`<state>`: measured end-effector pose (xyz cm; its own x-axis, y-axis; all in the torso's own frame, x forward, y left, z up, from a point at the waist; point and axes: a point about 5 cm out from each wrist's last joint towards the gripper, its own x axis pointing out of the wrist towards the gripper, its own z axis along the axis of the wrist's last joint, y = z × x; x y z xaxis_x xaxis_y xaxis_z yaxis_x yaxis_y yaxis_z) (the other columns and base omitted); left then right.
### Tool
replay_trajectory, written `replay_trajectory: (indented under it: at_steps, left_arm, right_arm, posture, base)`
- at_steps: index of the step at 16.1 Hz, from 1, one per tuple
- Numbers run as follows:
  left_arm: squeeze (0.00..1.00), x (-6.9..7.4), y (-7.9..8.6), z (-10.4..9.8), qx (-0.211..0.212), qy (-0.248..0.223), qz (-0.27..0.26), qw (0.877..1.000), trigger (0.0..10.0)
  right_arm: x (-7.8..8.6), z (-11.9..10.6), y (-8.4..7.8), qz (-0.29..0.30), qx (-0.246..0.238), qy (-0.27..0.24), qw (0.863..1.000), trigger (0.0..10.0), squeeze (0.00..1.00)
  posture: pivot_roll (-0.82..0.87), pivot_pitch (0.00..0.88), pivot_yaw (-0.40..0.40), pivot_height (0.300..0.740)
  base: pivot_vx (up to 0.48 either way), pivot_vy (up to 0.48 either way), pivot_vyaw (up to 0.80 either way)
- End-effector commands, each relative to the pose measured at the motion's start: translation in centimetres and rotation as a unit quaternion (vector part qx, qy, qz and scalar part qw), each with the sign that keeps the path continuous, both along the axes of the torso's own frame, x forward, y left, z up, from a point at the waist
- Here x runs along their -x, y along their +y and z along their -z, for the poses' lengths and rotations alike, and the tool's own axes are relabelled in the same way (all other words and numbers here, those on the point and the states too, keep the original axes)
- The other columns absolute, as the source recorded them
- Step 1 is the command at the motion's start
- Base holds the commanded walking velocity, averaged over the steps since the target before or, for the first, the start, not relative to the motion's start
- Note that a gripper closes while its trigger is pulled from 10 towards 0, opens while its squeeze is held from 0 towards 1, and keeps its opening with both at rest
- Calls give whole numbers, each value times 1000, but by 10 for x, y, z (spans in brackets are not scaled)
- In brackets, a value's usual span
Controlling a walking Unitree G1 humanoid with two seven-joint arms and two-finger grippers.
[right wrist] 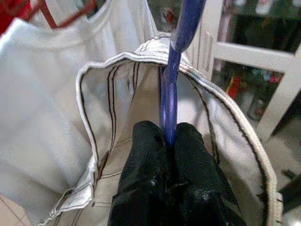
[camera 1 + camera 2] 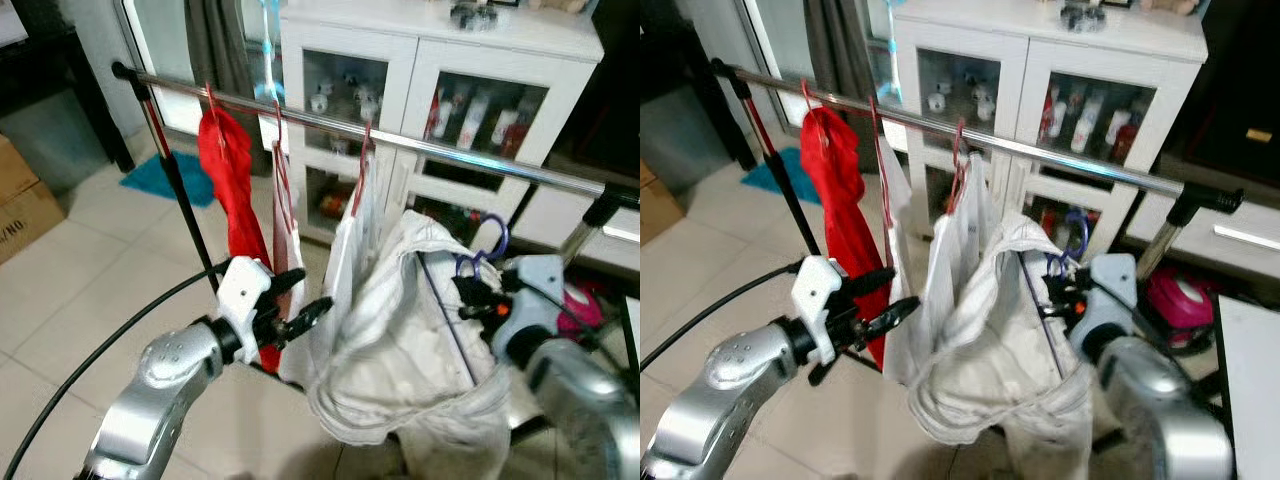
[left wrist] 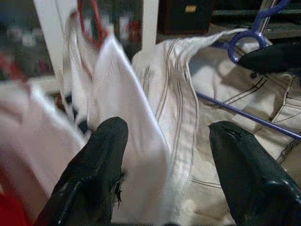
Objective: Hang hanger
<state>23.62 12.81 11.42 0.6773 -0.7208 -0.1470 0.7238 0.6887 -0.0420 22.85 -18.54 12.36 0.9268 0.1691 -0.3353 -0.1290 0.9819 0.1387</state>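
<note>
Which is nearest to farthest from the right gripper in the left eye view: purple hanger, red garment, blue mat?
1. Purple hanger: clamped in the right gripper.
2. Red garment: hanging at the rail's left part.
3. Blue mat: on the floor, beyond the rail's left end.

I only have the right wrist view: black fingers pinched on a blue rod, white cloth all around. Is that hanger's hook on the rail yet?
Observer: No. In the head views the blue hanger's hook is below the chrome rail, not touching it, with the right gripper holding the hanger under the hook.
Operator: What is on the rail near it?
Observer: A red garment and white garments on red hangers, all to the robot's left of your hook.
Operator: Where is the left gripper?
Observer: The left gripper is open, pointed at the hanging white cloth beside your white garment; I cannot tell whether its fingers touch the cloth.
</note>
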Motion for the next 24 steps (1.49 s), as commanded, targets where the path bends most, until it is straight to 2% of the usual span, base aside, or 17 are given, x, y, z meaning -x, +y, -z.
replay_trajectory:
  at_steps: [1, 6, 7, 8, 12, 14, 17, 22, 24]
  left_arm:
    - [0, 3, 4, 0, -3, -1, -15, 1000, 10000]
    - [0, 8, 5, 3, -4, 3, -24, 1000, 10000]
    - [0, 7, 5, 2, -6, -1, -25, 1000, 10000]
    - [0, 7, 6, 3, -4, -2, -28, 1000, 10000]
    - [0, 13, 6, 8, 7, 15, -34, 999, 10000]
    - [0, 15, 7, 10, 7, 18, -39, 999, 10000]
    - [0, 17, 9, 10, 5, 17, -40, 999, 10000]
    - [0, 18, 14, 8, -2, 18, -42, 999, 10000]
    - [0, 15, 15, 10, -6, 18, -46, 999, 10000]
  right_arm:
    - [-1, -6, 3, 3, 4, -24, 1000, 0, 0]
    - [-3, 0, 11, 0, 5, -20, 1000, 0, 0]
    - [-3, 1, 11, 5, 5, -18, 1000, 863, 0]
    - [-3, 4, 12, 8, 9, -13, 1000, 10000, 0]
    - [7, 12, 6, 17, 43, 14, 999, 10000, 0]
    - [8, 15, 5, 12, 42, 18, 999, 10000, 0]
    - [9, 19, 8, -9, 34, 28, 999, 10000, 0]
    - [9, 21, 15, -60, 38, 41, 997, 10000, 0]
    - [9, 28, 11, -66, 60, 55, 994, 10000, 0]
  posture:
    - [-105, 0, -19, 740]
    - [-97, 0, -33, 740]
    - [-98, 0, -33, 740]
    - [-105, 0, -29, 740]
    - [-111, 0, -26, 740]
    - [-105, 0, -26, 740]
    - [-88, 0, -37, 740]
    - [-73, 0, -46, 740]
    - [-84, 0, -34, 740]
  base:
    - [-277, 0, 0]
    - [-277, 0, 0]
    - [0, 0, 0]
    - [0, 0, 0]
    - [0, 0, 0]
    - [0, 0, 0]
    - [0, 0, -138]
    - [0, 0, -591]
    - [0, 0, 0]
